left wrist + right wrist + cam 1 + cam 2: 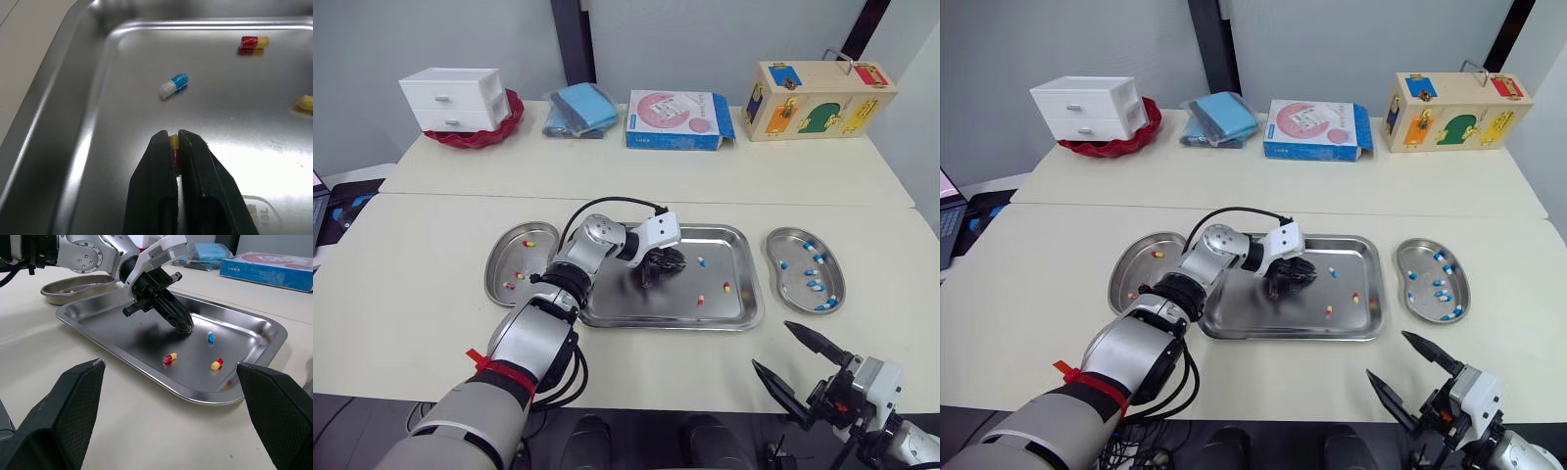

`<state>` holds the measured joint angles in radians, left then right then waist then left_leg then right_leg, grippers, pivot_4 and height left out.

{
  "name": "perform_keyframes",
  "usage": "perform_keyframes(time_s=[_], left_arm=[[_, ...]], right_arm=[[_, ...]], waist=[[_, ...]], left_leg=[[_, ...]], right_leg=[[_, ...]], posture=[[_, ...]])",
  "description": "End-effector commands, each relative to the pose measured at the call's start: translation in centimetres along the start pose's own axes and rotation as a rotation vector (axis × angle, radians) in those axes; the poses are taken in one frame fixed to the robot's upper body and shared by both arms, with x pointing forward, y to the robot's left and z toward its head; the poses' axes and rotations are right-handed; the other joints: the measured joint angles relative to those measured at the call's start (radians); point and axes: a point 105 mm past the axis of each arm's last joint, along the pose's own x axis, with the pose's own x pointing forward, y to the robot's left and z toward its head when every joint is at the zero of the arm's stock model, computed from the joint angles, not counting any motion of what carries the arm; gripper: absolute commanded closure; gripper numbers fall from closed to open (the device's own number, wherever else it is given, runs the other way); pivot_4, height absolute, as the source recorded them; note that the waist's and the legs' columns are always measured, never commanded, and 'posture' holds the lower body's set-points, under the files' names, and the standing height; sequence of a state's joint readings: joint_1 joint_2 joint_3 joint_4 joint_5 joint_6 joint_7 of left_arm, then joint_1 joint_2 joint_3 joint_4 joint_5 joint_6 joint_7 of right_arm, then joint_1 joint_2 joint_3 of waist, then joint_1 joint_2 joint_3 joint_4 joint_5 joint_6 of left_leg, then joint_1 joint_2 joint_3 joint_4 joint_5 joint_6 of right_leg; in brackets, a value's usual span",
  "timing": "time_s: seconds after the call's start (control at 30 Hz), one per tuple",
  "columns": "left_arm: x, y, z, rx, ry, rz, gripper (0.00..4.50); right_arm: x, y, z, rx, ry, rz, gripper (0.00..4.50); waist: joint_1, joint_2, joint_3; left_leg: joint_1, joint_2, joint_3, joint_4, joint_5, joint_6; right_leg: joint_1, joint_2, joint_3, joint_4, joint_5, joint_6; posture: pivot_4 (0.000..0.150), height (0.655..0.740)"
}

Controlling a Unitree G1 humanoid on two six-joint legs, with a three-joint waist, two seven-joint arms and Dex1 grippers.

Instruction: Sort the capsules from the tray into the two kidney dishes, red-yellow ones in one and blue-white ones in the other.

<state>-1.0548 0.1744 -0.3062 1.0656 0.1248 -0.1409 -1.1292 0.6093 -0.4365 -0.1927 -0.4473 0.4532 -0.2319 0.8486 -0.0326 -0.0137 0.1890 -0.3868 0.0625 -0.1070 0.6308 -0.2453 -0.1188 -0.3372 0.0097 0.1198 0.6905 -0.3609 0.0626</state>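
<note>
Right wrist view looks past the right claw [771, 345], whose two black fingers stand wide apart above the near edge of the tabletop [411, 294], holding nothing. Beyond it the steel tray [619, 305] lies in the middle. The left claw [174, 136] reaches down onto the tray floor, and its fingers are clamped on a red-yellow capsule [174, 147]. A blue-white capsule [173, 84] lies loose just beyond the fingertips. Two more red-yellow capsules [726, 288] lie toward the tray's right end.

The left kidney dish [505, 253] sits just beside the tray and holds a few red-yellow capsules. The right kidney dish [773, 245] sits off the tray's other end and holds several blue-white ones.

At the far side stand a white drawer unit [455, 98] on a red dish [512, 116], a folded blue cloth [582, 108], a blue box [677, 119] and a wooden latch box [818, 98].
</note>
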Motion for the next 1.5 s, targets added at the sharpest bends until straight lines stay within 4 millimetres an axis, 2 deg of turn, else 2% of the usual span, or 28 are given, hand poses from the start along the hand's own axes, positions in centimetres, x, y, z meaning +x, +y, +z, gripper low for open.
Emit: perform_keyframes(time_s=[0.03,0.2,0.4,0.63,0.83,0.93,1.13,1.5], left_arm=[[-0.5,0.3,0.4,0.019,-0.018,0.011,4.34],[-2.9,0.7,1.6,0.028,-0.076,0.036,4.34],[-9.6,-0.4,2.2,-0.037,-0.103,0.171,4.34],[-17.1,-2.2,-0.8,-0.160,0.025,0.446,4.34],[-21.6,-3.2,-3.1,-0.258,0.105,0.667,4.34],[-23.5,-3.1,-4.3,-0.283,0.142,0.795,4.34],[-26.3,-3.5,-7.0,-0.351,0.219,0.961,4.34],[-26.1,-3.6,-7.3,-0.389,0.202,0.988,4.34]], right_arm=[[0.3,0.3,1.2,-0.030,-0.038,0.029,0.00],[0.4,0.9,1.8,-0.020,-0.052,0.070,0.00],[0.1,1.7,1.9,-0.025,-0.030,0.185,0.00],[0.5,1.4,1.9,-0.039,-0.037,0.336,0.00],[1.0,0.5,1.9,-0.050,-0.036,0.415,0.00],[1.1,0.0,1.9,-0.051,-0.038,0.428,0.00],[1.8,-0.5,2.1,-0.044,-0.059,0.446,0.00],[2.0,-0.5,2.3,-0.027,-0.059,0.447,0.00]], waist=[[0.000,0.000,0.000],[-0.005,0.000,0.000],[-0.008,0.001,0.000],[0.001,0.001,-0.001],[0.004,0.000,0.000],[0.005,0.000,0.000],[0.002,0.000,0.000],[0.002,0.000,0.000]], left_leg=[[0.000,0.000,0.000,0.000,0.000,0.000],[0.000,0.000,0.000,0.000,0.000,0.000],[0.001,0.002,0.000,0.000,0.000,0.000],[0.003,0.002,0.000,0.002,0.000,0.000],[0.003,0.001,0.000,0.005,0.000,0.000],[0.003,0.001,-0.001,0.005,0.000,0.000],[0.003,0.001,0.000,0.004,0.000,0.000],[0.003,0.001,0.000,0.004,0.000,0.000]], right_leg=[[0.000,0.000,0.000,0.000,0.000,0.000],[0.000,0.000,0.000,0.001,0.000,0.000],[0.000,0.000,0.000,0.001,0.000,0.000],[0.003,0.000,0.000,0.003,0.000,0.000],[0.003,0.000,0.000,0.005,0.000,0.000],[0.003,0.000,0.000,0.005,0.000,0.000],[0.002,0.000,0.000,0.005,0.000,0.000],[0.002,0.000,0.000,0.005,0.000,0.000]], posture=[[0.150,0.7400],[0.150,0.7400],[0.150,0.7400],[0.150,0.7400],[0.150,0.7400],[0.150,0.7400],[0.150,0.7400],[0.150,0.7400]])
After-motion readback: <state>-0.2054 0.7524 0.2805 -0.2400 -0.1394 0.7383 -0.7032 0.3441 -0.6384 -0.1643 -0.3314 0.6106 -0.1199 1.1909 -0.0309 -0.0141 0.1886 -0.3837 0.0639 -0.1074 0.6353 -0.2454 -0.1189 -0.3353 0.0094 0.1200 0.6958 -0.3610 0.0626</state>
